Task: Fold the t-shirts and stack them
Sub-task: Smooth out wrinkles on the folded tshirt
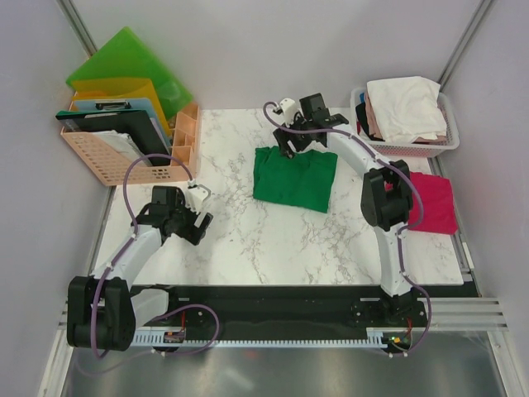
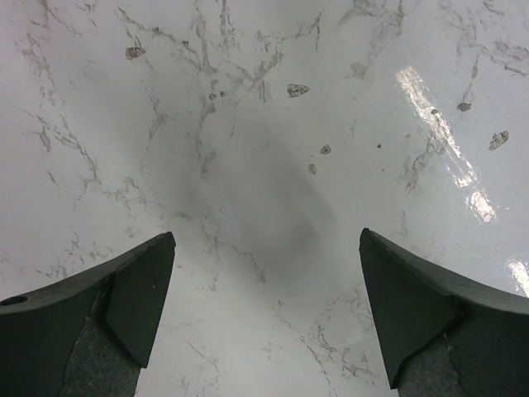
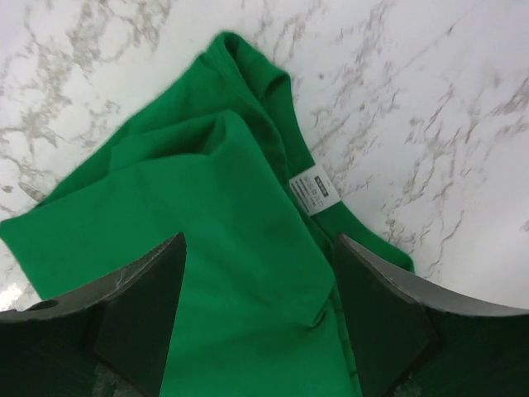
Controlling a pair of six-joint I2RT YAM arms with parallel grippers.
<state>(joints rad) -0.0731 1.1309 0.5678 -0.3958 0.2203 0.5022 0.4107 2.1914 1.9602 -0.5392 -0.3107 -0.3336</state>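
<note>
The green t-shirt (image 1: 295, 178) lies in the middle of the tabletop (image 1: 248, 240), drawn in to a rough rectangle. The right wrist view shows it is not tidy. A flap of cloth lies doubled over the body, the neck label (image 3: 314, 192) faces up, and the edge by the collar is rumpled.

The right tool (image 1: 291, 139) hangs over the shirt's far edge with its jaws apart and nothing between them, and the cloth below it is not pinched. The left tool (image 1: 195, 219) is well apart from the shirt, to the left and nearer. It is wide open over bare marble and holds nothing.

The magenta-red t-shirt (image 1: 436, 203) sits at the right edge of the tabletop as a compact shape, partly hidden behind the right arm. White and pale pink tees are heaped in the basket (image 1: 413, 149) at the far right corner.

The step in hand looks like the folding of the green shirt, at a point between two folds.

The next move probably calls for:
- a fresh pinch on one edge that catches every layer there, not only the loose flap;
- a low carry across, so the fold lands square;
- possibly the left tool pressing down the opposite side.

Stacking the green shirt with the magenta-red one would come after that.
</note>
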